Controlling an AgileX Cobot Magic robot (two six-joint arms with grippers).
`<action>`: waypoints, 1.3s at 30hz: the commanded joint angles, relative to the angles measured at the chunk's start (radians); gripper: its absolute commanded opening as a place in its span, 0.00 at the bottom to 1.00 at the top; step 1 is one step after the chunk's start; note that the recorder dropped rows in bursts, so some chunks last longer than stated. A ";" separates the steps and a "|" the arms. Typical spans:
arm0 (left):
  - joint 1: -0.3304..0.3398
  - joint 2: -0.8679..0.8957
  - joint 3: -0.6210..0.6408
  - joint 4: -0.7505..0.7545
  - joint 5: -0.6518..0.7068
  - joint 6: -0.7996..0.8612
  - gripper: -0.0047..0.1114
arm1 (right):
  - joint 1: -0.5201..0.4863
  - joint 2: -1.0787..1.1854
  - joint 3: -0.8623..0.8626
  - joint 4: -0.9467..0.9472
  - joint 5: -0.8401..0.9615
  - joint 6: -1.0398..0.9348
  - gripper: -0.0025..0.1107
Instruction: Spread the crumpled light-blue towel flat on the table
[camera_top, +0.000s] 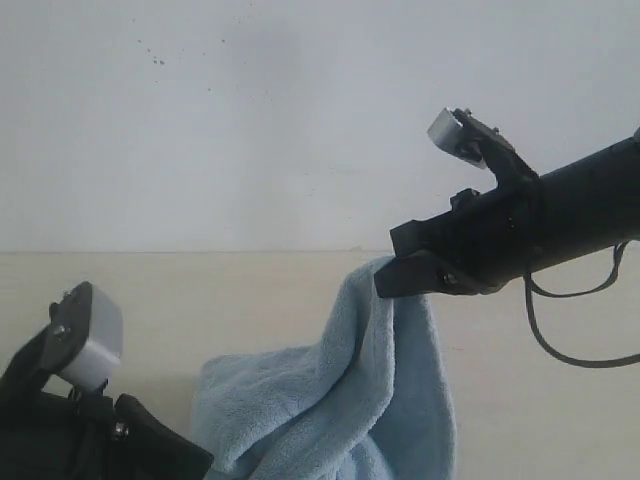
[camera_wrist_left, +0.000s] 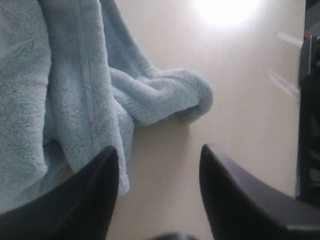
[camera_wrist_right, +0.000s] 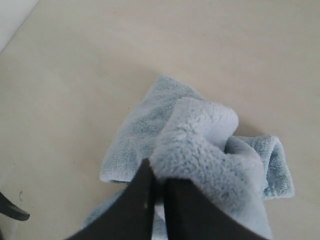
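Observation:
The light-blue towel (camera_top: 340, 400) hangs in a drape, its top pulled up off the table (camera_top: 200, 300). My right gripper (camera_top: 385, 275) is shut on that raised part and holds it above the tabletop. In the right wrist view the towel (camera_wrist_right: 200, 145) bunches over the closed gripper (camera_wrist_right: 159, 177), the rest lying crumpled below. My left gripper (camera_wrist_left: 159, 152) is open well above the table, just beside the hemmed edge of the towel (camera_wrist_left: 85, 100), nothing between its fingers. In the exterior view only the left arm's body (camera_top: 90, 420) shows at the lower left.
A white wall (camera_top: 250, 120) with small dark specks stands behind the table. Bare tabletop (camera_wrist_left: 240, 100) lies beside the left gripper. A dark cable (camera_top: 570, 330) loops under the right arm.

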 joint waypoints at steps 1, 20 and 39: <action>-0.065 0.040 0.000 0.055 -0.128 0.007 0.48 | 0.001 0.017 0.000 -0.004 0.031 0.002 0.32; -0.252 0.159 -0.003 0.335 -0.370 0.090 0.48 | -0.003 -0.008 -0.006 -0.542 0.003 0.116 0.59; -0.384 0.159 -0.012 0.272 -0.541 0.093 0.48 | -0.001 -0.008 0.125 -0.696 -0.173 0.445 0.59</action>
